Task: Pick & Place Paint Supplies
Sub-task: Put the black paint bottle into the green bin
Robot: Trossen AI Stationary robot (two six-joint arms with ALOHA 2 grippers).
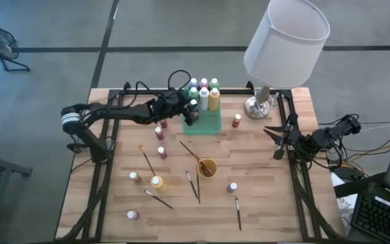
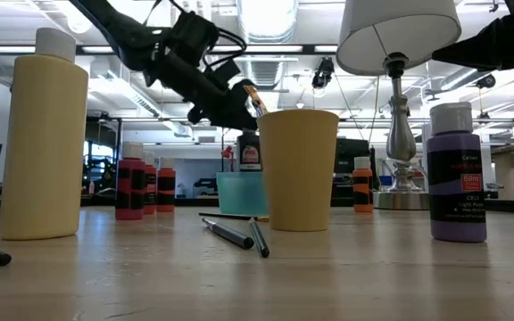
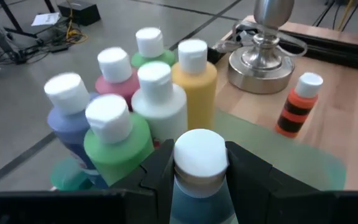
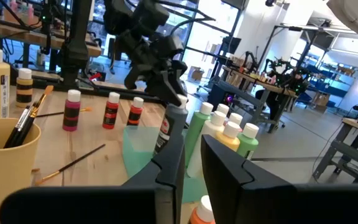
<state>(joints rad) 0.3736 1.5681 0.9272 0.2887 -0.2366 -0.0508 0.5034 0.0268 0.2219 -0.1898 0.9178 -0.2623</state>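
Holding a blue bottle (image 3: pixel 199 180) by its neck over the green tray (image 1: pixel 208 123), my left gripper (image 1: pixel 191 112) has its jaws clamped just under the white cap, right beside the packed bottles (image 3: pixel 143 99) there. I judge lowering off-line could knock the green bottle (image 3: pixel 114 137) or tip the row. My right gripper (image 1: pixel 277 144) waits near the lamp (image 1: pixel 276 51), jaws narrow and empty; brushes (image 1: pixel 193 184) and the cup (image 1: pixel 206 167) lie well clear.

Wooden table (image 1: pixel 263 169), green tray (image 1: pixel 212 123) up back, lamp (image 1: pixel 259 107) beside it, orange-yellow cup (image 1: pixel 206 167) centre, paint bottles (image 1: pixel 156 181) and paintbrushes (image 1: pixel 193 184) scattered across the front
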